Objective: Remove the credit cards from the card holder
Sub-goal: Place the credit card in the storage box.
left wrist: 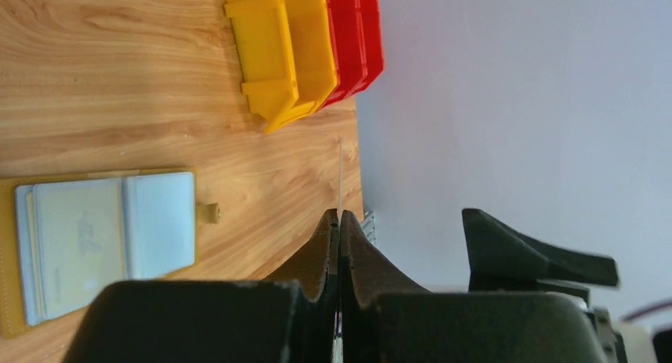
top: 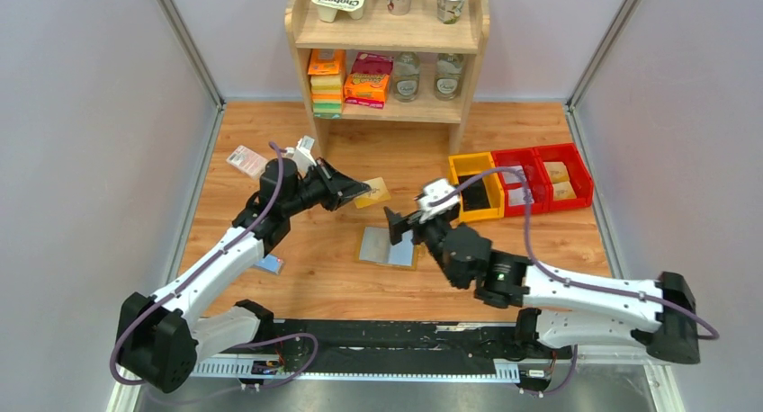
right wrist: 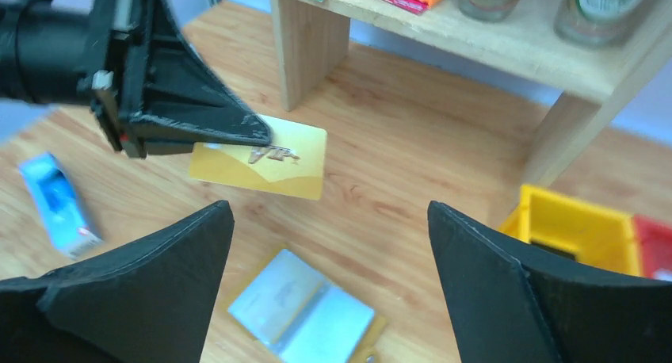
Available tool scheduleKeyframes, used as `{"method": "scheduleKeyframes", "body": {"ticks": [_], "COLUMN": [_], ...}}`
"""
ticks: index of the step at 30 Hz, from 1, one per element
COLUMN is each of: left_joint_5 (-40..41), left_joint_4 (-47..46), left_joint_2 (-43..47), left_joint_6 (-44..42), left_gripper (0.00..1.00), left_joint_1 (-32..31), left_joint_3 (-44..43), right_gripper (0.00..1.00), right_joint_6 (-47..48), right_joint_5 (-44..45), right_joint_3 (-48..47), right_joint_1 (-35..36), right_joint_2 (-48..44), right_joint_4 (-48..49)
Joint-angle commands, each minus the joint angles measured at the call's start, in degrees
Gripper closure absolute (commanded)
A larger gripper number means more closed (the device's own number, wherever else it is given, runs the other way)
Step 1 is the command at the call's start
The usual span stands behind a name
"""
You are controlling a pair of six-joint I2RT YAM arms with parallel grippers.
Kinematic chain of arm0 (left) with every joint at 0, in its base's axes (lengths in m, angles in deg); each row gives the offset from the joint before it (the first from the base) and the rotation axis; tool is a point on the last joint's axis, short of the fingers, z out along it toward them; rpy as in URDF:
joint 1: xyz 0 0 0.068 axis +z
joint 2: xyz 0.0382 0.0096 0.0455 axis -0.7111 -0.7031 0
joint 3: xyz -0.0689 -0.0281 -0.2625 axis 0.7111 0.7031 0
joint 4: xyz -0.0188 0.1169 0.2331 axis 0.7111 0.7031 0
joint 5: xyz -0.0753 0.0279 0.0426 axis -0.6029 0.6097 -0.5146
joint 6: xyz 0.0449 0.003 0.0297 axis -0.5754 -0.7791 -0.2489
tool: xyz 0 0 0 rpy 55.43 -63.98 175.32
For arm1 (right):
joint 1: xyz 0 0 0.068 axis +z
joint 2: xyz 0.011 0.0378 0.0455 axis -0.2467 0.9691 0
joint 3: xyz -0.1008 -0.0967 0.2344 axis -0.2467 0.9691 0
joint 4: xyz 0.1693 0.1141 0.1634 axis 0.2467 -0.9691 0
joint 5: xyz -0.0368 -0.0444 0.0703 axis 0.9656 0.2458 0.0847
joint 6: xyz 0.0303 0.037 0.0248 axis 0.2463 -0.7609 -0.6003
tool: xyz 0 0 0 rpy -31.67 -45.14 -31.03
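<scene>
While the left pincer [top: 357,194] is clenched on one short margin of a gold card [top: 374,193] and holds it face up in the air, clear of the desk [top: 576,241], the holder [top: 389,248] lies open and flat about midway between the left and right edges, somewhat nearer the near edge. The right pincer [top: 398,225] hangs above the holder, released, jaws wide and grasping nothing. Judgement: this card is out, and the step in hand is passing it to the right pincer. Recommended: keep the clench firm, since the hold is only at the card's margin. Hold the card out for the right pincer to take, away from the shelf [top: 472,88] at the far edge and the blue bar [top: 268,264] near the left edge. Keep it in the air until the right pincer has closed on it before letting go, so it doesn't fall. The right pincer would do well to pin the holder down if another card is to be drawn. Whether more cards remain cannot be told; the left wrist view shows pale layers in the pockets.
</scene>
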Motion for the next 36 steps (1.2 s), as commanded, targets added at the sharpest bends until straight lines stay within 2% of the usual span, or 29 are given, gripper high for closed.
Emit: {"method": "scheduleKeyframes", "body": {"ticks": [1, 6, 9, 12, 20, 30, 33, 36], "left_joint_5": [1.57, 1.66, 2.1, 2.71, 7.28, 10.44, 10.71, 10.62], "left_joint_4": [-10.48, -19.69, -23.75, -27.35, -30.53, -31.4, -31.84, -32.55], "left_joint_2": [1.77, 1.86, 1.86, 2.21, 3.79, 5.02, 4.76, 4.32], "left_joint_6": [3.24, 8.95, 12.98, 15.81, 19.68, 20.56, 20.47, 20.73], "left_gripper": [1.0, 1.0, 1.0, 1.0, 1.0, 1.0, 1.0, 1.0], "left_joint_1": [0.34, 0.34, 0.25, 0.08, -3.09, -4.85, -5.37, -5.55], "left_joint_3": [2.51, 6.89, 8.57, 10.15, 11.3, 12.35, 12.53, 12.62], "right_gripper": [0.0, 0.01, 0.03, 0.07, 0.17, 0.33, 0.42, 0.6], "right_joint_6": [-28.69, -48.04, -56.74, -61.59, -67.93, -69.42, -70.56, -71.53], "right_joint_5": [-15.48, -28.94, -31.85, -34.22, -41.69, -41.61, -41.44, -41.52], "right_joint_3": [7.96, 18.6, 21.43, 22.57, 19.42, 13.88, 13.44, 13.44], "right_joint_1": [-7.11, -16.34, -19.34, -20.83, -22.42, -23.47, -23.83, -24.35], "right_joint_2": [-9.87, -17.36, -16.67, -12.46, 2.92, 9.52, 10.76, 11.46], "right_joint_4": [-2.47, 11.14, 19.57, 27.13, 46.48, 50.72, 52.03, 53.0]}}
